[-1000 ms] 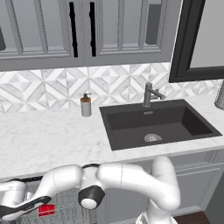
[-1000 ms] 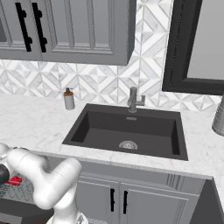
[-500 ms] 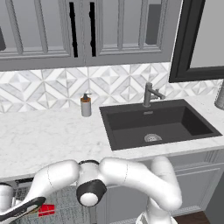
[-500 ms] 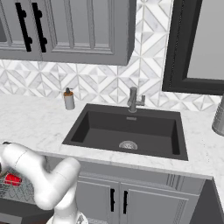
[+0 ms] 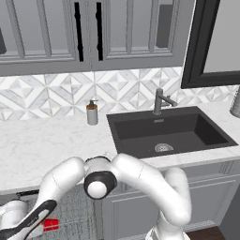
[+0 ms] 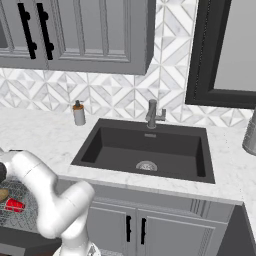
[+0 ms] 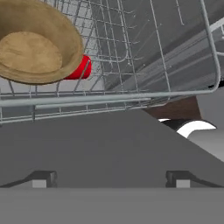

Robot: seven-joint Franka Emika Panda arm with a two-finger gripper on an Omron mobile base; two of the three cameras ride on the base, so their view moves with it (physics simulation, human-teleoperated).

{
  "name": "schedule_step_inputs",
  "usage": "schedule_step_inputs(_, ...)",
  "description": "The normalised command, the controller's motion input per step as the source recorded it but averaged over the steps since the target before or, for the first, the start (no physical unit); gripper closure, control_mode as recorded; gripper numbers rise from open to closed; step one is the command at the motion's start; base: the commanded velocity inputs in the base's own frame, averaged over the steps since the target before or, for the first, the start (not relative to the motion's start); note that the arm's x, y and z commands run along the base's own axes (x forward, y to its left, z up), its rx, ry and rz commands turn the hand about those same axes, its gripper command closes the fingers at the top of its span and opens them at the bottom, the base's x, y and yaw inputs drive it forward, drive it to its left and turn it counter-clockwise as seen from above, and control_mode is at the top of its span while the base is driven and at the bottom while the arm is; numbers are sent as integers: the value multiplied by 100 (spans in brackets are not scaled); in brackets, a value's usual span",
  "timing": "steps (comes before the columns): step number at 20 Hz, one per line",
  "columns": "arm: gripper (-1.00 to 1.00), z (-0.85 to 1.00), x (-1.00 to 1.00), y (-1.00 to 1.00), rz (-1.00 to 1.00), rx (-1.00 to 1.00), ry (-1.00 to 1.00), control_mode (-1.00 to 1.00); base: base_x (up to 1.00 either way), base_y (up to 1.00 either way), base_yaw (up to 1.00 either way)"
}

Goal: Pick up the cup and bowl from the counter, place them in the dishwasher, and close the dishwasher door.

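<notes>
Dishwasher rack (image 7: 175, 94) with bowl (image 7: 37, 43) and cup (image 7: 81, 68) beyond spread, empty pincer (image 7: 109, 179)

Bowl (image 7: 37, 46) & cup (image 7: 81, 68) fill rack's (image 7: 131, 94) left; right side free.

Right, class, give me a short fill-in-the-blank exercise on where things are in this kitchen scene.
1. The bowl lies in the wire ____ of the dishwasher.
2. The colour of the cup is ____.
3. The tool has its fingers spread ____, holding nothing.
4. The soap dispenser stands on the counter beside the black ____.

Missing words: rack; red; open; sink
</notes>
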Motion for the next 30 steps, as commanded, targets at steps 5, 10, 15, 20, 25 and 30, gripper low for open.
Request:
schedule_step_inputs(5,-100,-66,1,-77,4,28,-1,-100,0,0,0)
schedule_step_inputs(10,-100,-60,38,-41,0,13,-11,-100,0,0,0)
schedule_step_inputs(15,-100,-20,72,-39,0,12,-7,-100,0,0,0)
schedule_step_inputs(20,-100,-4,76,-10,0,6,-10,-100,0,0,0)
schedule_step_inputs(25,-100,2,22,31,-1,2,-9,-100,0,0,0)
schedule_step_inputs(30,-100,61,-88,57,1,0,-1,-100,0,0,0)
